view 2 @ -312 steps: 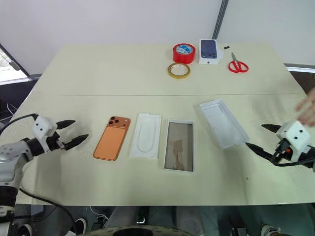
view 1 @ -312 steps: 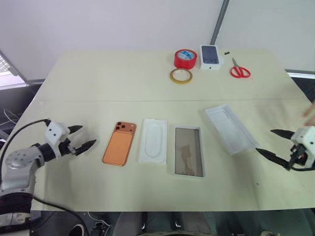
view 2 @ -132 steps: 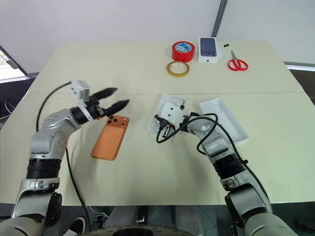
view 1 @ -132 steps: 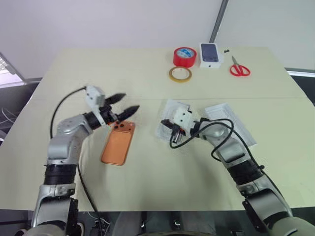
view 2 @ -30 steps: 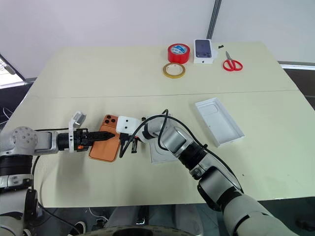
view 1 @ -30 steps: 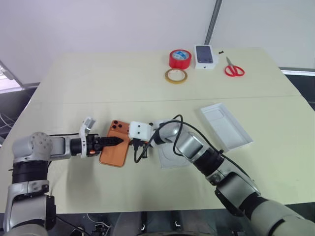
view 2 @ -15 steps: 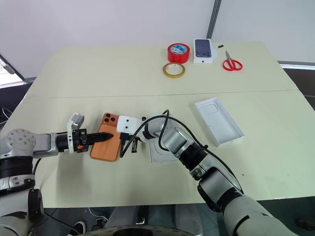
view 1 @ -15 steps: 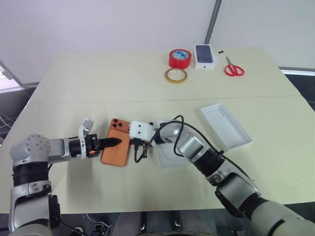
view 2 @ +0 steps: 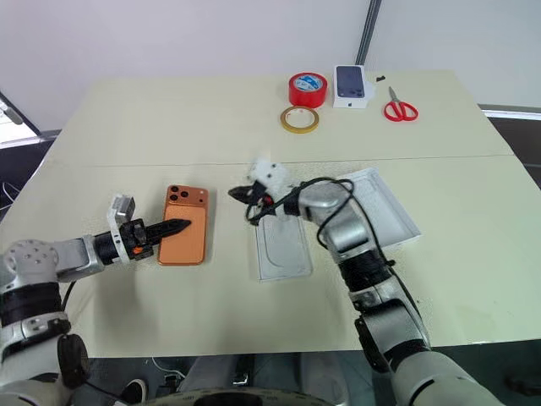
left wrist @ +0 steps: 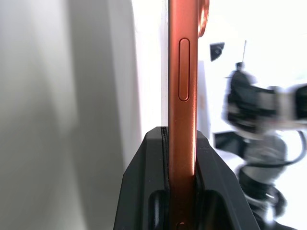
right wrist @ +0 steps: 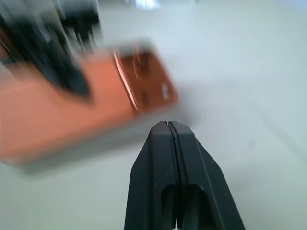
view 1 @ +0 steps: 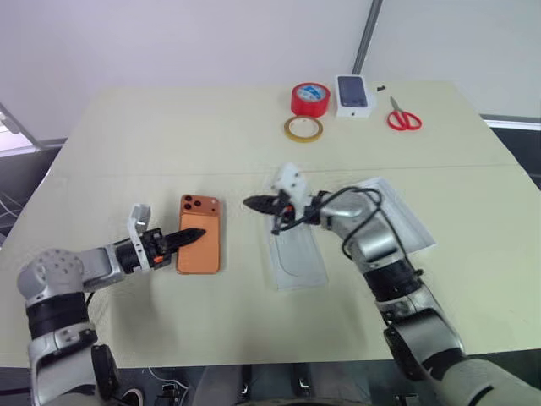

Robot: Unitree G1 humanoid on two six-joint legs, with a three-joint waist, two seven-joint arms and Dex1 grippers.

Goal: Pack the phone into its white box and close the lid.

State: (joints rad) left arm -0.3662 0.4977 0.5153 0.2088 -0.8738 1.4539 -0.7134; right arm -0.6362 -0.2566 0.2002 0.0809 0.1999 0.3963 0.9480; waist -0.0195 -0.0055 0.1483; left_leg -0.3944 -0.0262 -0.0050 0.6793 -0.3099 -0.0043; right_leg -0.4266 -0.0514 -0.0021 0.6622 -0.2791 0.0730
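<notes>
Since a second ago the right gripper (view 1: 251, 202) has lifted away from the phone (view 1: 200, 233) toward the white box (view 1: 296, 256), fingers pressed together and empty. The left gripper (view 1: 193, 234) has pinched the phone's near long edge. The phone is held level above the table (view 1: 169, 135), long axis running near to far, lenses at the far end. Farther right lies the lid (view 1: 397, 211).

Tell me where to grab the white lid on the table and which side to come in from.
Take the lid by its raised rim along one long side, coming from above with one finger inside and one outside. It lies flat with its hollow side up, so the thin upright rim is probably the only part to pinch. Its near end is partly behind the right gripper's arm.
</notes>
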